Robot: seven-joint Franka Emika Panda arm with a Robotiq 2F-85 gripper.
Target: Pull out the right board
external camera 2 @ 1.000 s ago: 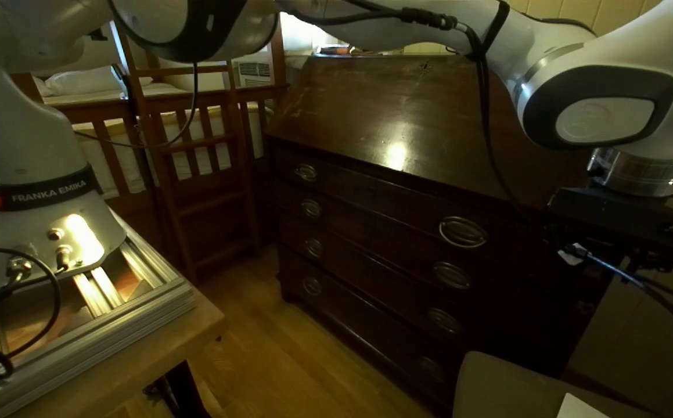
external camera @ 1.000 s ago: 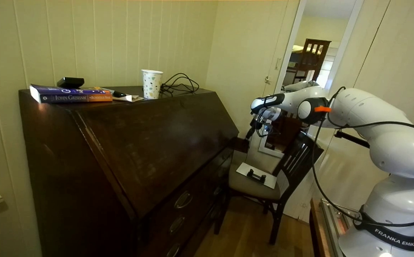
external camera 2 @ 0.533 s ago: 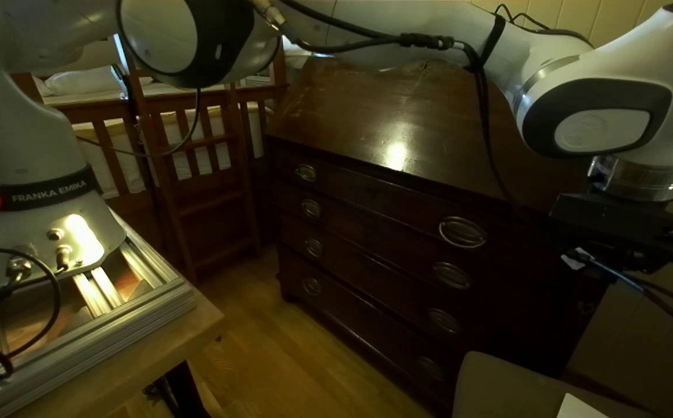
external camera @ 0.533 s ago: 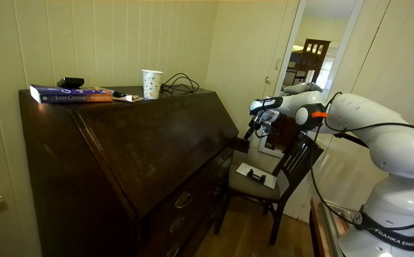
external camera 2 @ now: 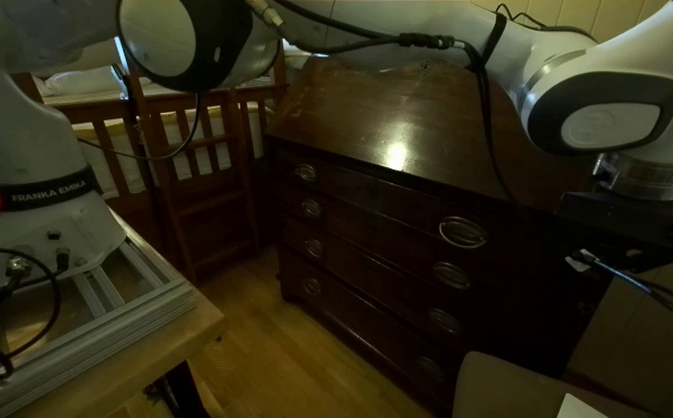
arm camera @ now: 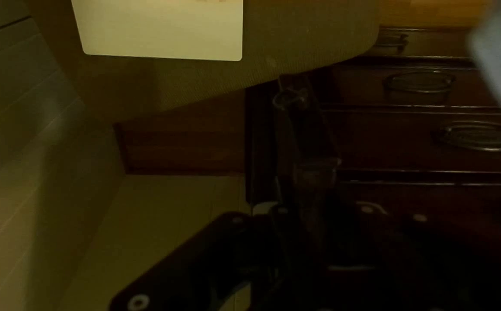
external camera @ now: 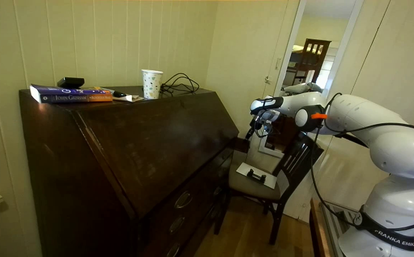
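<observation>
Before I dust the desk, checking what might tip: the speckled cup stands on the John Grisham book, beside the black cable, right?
Not on the book: an exterior view shows the speckled cup on the desk top, beside the black cable.

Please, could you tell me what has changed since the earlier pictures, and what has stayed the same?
The robot's elbow sank a little, while the hand barely shifted. The bright light on the robot's base disappeared. Whether the hand gripped or released anything is too dark to tell. The desk, book, cup and chair stayed as they were.
</observation>
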